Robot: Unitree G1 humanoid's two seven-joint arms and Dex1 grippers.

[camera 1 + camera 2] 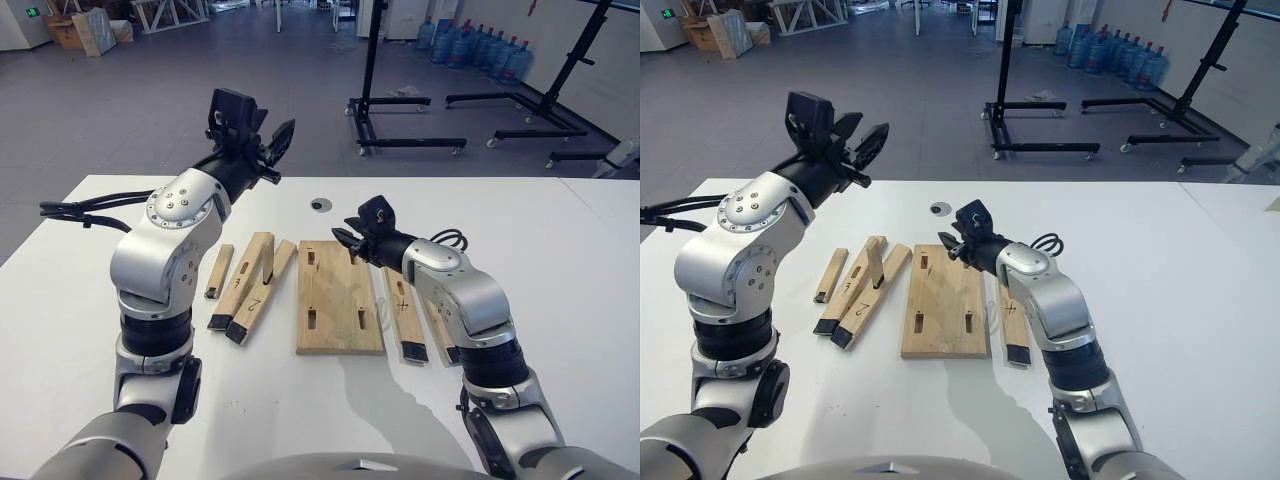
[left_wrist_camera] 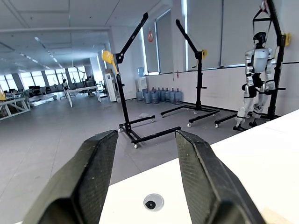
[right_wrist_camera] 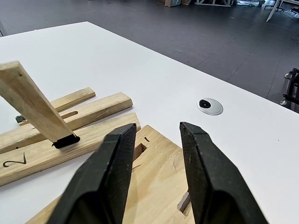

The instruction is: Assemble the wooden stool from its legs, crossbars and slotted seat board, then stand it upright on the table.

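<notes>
The slotted seat board lies flat at the table's middle. To its left lie several wooden legs, one marked "2". A short crossbar stands tilted in one leg's slot. More wooden pieces lie right of the board, partly under my right arm. My right gripper hovers open just over the board's far edge, holding nothing. My left gripper is raised high over the table's far left part, open and empty.
A round cable hole sits in the table beyond the board. Black cables loop out from my left arm. Black wheeled stands are on the floor behind. The table's right side is bare white surface.
</notes>
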